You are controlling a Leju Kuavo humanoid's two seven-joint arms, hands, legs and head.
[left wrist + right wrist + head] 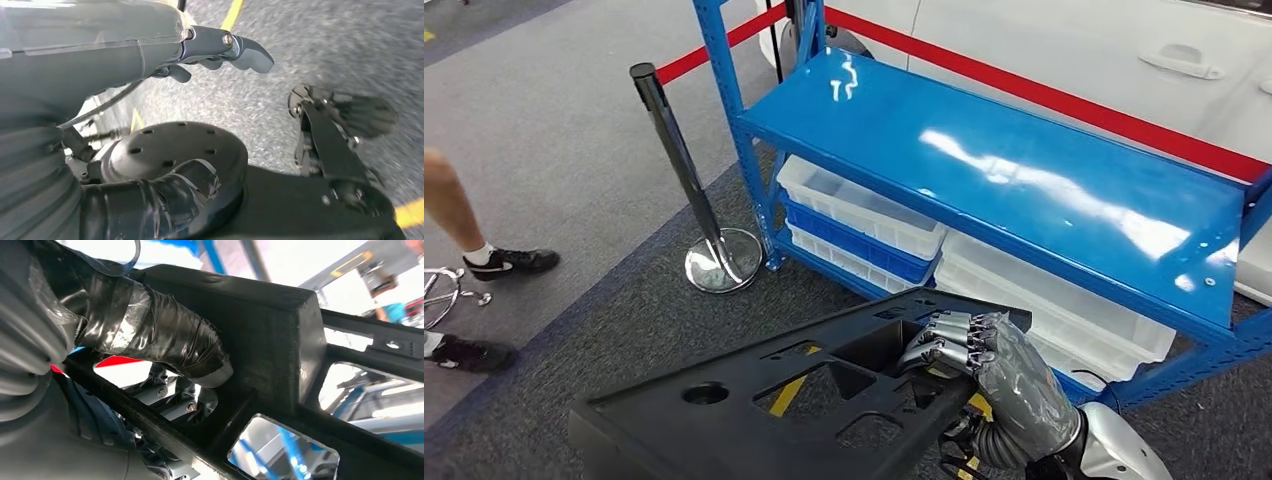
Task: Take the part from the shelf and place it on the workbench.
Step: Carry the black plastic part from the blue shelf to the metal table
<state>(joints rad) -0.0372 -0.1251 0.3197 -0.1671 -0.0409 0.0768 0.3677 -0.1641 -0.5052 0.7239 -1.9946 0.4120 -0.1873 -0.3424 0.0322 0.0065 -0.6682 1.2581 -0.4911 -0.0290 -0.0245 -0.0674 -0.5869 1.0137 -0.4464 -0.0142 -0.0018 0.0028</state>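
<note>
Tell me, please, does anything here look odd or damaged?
Mostly the right hand: its thumb is wrapped in dark tape where it grips the black panel. The panel sits tilted; nothing spilled or broken shows.

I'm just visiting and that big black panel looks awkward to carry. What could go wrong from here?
The large black plastic panel with cut-outs is gripped by the right hand at one edge, so it might tilt or slip. Its far end hangs low and could swing into the chrome-based stanchion post or toward the person's shoes nearby.
</note>
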